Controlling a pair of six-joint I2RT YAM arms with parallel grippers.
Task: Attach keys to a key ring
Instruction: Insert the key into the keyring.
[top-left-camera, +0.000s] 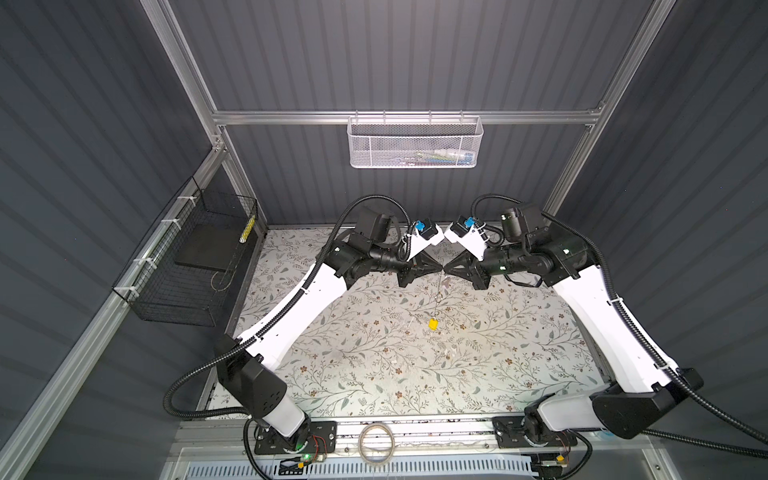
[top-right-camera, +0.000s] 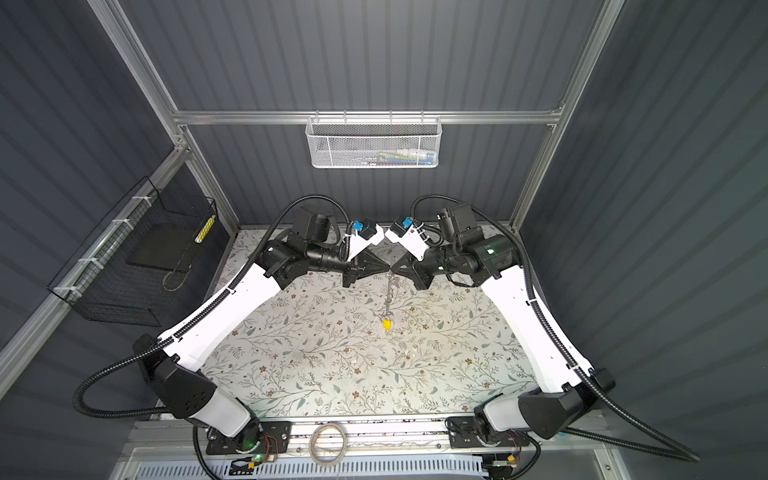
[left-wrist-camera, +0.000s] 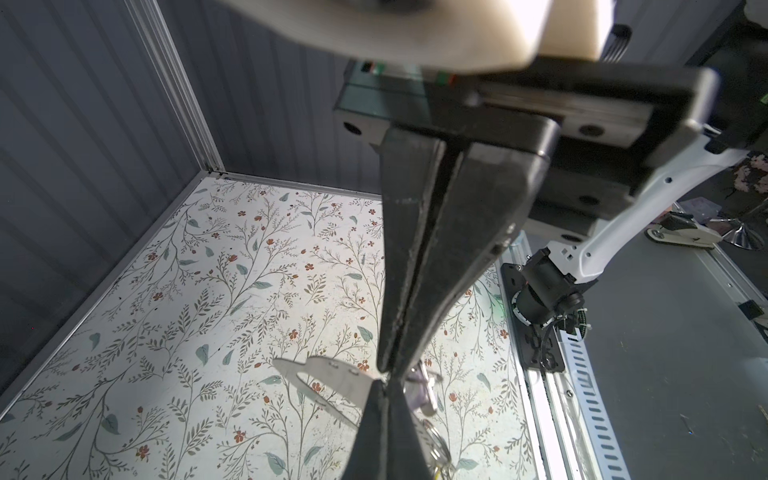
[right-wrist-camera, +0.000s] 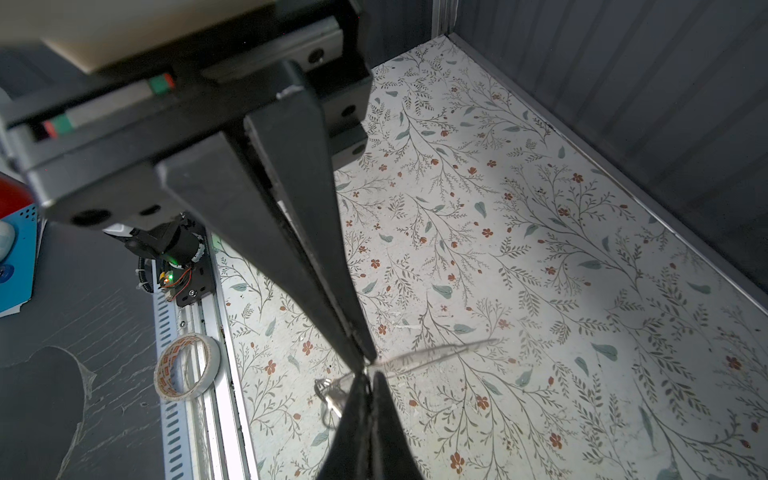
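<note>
Both arms reach in from the sides and meet tip to tip above the back middle of the floral counter (top-left-camera: 365, 374). The left gripper (top-left-camera: 438, 271) has its fingers (left-wrist-camera: 415, 257) pressed fully together. Their tip touches the spot where the hardware hangs, but what they pinch cannot be told.

The right gripper (top-left-camera: 447, 272) also has its fingers (right-wrist-camera: 291, 257) drawn together. They are closed on the narrow end of the key ring (left-wrist-camera: 328, 370), a flat grey metal loop held in the air and sticking out sideways.

The 2 keys dangle beneath the meeting point, clear of the counter. The lilac key (left-wrist-camera: 422, 388) is just under the tips, and the yellow key (top-left-camera: 433, 323) is lowest, on a thin link. A tape roll (top-left-camera: 376, 442) lies on the front rail, well apart.
</note>
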